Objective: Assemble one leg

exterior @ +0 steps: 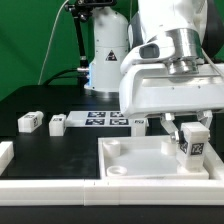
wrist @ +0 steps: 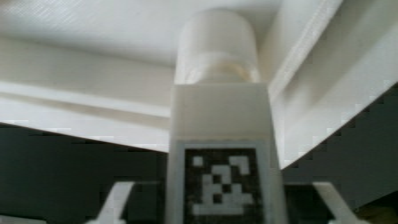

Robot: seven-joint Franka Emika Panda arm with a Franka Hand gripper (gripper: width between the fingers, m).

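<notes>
My gripper [exterior: 191,128] is shut on a white leg [exterior: 192,141] with a black-and-white tag on its face. It holds the leg upright over the exterior view's right part of the large white square panel [exterior: 140,160]. I cannot tell whether the leg's lower end touches the panel. In the wrist view the leg [wrist: 224,110] runs up the middle, its tag near the gripper [wrist: 224,205], its round tip against the panel [wrist: 71,80]. The fingers [wrist: 121,200] stand on both sides of it. Three more legs [exterior: 29,122] [exterior: 57,124] lie on the black table.
The marker board [exterior: 100,120] lies behind the panel. A white robot base [exterior: 108,55] stands at the back. A white part [exterior: 4,152] lies at the exterior view's left edge, and a white bar [exterior: 60,190] runs along the front.
</notes>
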